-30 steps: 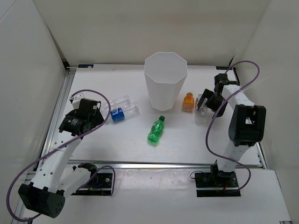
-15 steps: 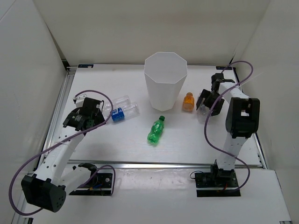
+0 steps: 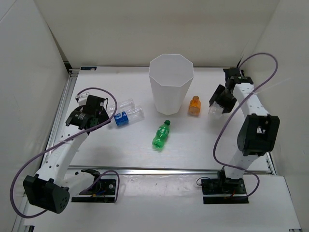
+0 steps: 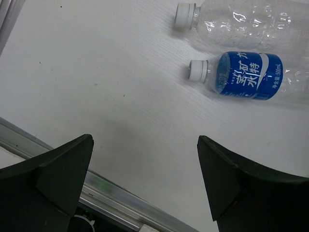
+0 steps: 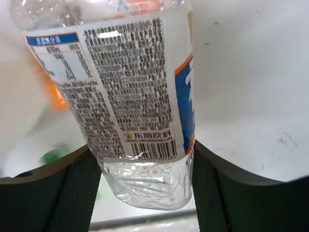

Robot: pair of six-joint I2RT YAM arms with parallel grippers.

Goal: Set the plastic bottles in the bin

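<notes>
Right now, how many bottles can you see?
5. Left of the bin: a plain bottle and a blue-label bottle. In front, green bottle; to its right, orange bottle; in the right gripper, white-label bottle. Bin may hide more.

The bin blocks the desk's middle rear. Right of it the orange bottle leaves narrow gaps (the right pincer, clamped on a white-labelled bottle, is near). Open desk surrounds the green bottle.
</notes>
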